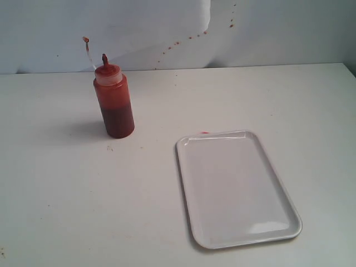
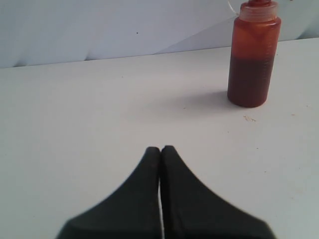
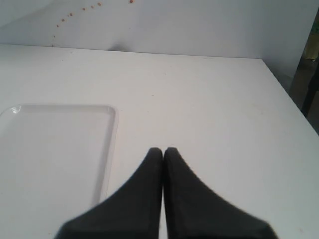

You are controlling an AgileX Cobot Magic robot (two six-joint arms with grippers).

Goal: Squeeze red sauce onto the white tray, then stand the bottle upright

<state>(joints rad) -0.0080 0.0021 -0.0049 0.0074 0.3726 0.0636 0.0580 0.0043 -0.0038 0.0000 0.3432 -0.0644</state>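
The bottle [image 1: 114, 101] stands upright on the table's left half, red sauce showing through its wall, its nozzle red-stained and the tethered tip cap [image 1: 85, 39] hanging off to one side. The white tray [image 1: 236, 186] lies flat to the right and nearer the front; its surface looks bare. Neither gripper appears in the exterior view. In the left wrist view my left gripper [image 2: 160, 148] is shut and holds nothing, well short of the bottle [image 2: 253, 56]. My right gripper [image 3: 163, 149] is shut too, with nothing in it, raised well short of the tray.
Red splatter dots [image 1: 189, 38] mark the white backdrop behind the table. A small red smear [image 1: 204, 132] sits on the table by the tray's far rim. The table's right edge [image 3: 289, 94] drops off near my right gripper.
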